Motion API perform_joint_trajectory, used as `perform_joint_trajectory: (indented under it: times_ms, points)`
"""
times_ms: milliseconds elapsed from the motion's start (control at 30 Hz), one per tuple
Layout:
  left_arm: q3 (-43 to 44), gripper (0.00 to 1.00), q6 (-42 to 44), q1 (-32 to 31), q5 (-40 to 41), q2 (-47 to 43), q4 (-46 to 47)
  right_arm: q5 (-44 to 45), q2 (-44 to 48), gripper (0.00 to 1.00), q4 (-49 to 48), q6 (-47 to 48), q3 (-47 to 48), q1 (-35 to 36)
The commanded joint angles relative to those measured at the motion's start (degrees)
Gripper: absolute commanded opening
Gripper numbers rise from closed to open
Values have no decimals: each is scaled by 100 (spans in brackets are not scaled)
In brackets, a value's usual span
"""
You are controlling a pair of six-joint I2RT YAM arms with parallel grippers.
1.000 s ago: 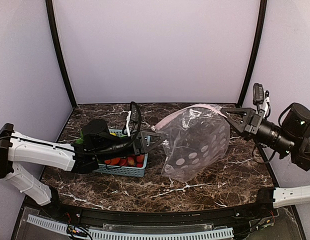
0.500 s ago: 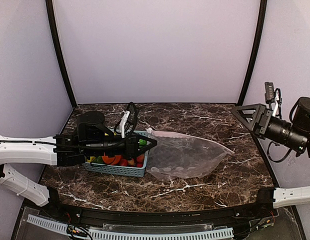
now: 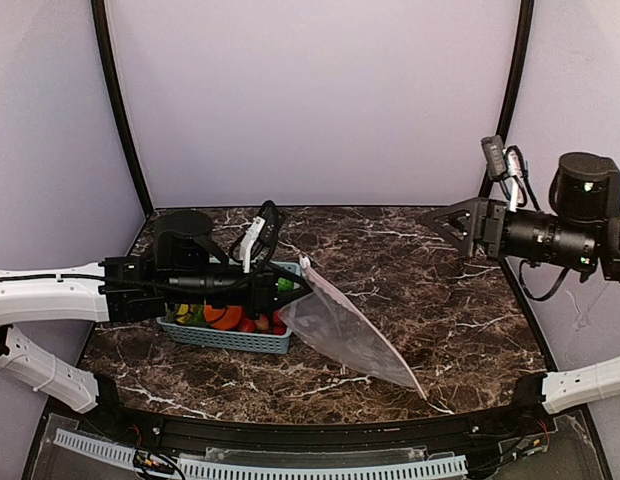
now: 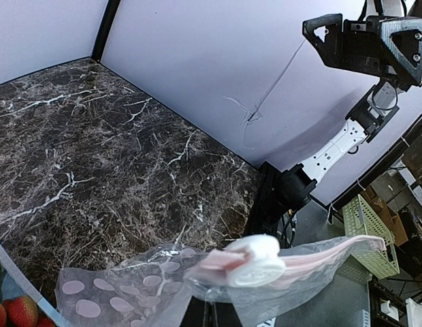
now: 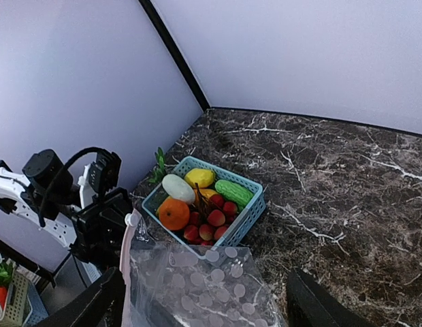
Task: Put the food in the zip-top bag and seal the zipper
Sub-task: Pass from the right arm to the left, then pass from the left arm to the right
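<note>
The zip-top bag (image 3: 350, 325), clear with pale dots, hangs by one top corner from my left gripper (image 3: 302, 285), which is shut on it. The bag slopes down to the table at the front right. Its pink zipper (image 4: 320, 253) with a white slider (image 4: 255, 262) crosses the left wrist view and hides the jaws. The food sits in a light blue basket (image 5: 255, 204): an orange (image 5: 173, 213), a white radish (image 5: 178, 189), a yellow pepper (image 5: 199, 178), a cucumber (image 5: 233, 192) and strawberries (image 5: 216, 218). My right gripper (image 3: 445, 222) is open and empty, high at the right, apart from the bag.
The basket (image 3: 230, 338) stands on the marble table (image 3: 440, 300) at the left, right under my left arm (image 3: 50, 295). Purple walls with black corner posts (image 3: 120, 110) close in the table. A black rail (image 3: 320, 430) runs along the near edge.
My right gripper opened and let go of the bag's mouth, then drew back to the right. The bag collapsed and now hangs from the left gripper alone.
</note>
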State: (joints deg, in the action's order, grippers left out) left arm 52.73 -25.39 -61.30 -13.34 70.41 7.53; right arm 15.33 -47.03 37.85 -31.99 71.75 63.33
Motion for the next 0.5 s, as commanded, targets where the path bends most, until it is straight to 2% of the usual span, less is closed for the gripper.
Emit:
perform_joint_trajectory:
  times_ms: [0, 133, 467]
  points:
    - [273, 1, 111, -23, -127, -17, -297, -550, -767, 76, 126, 379, 341, 3]
    - [347, 1, 68, -23, -91, 28, -379, -602, -1441, 73, 38, 426, 619, 168]
    - [514, 1, 49, -23, -231, 201, -409, -693, -2314, 64, -240, 544, 1052, 512]
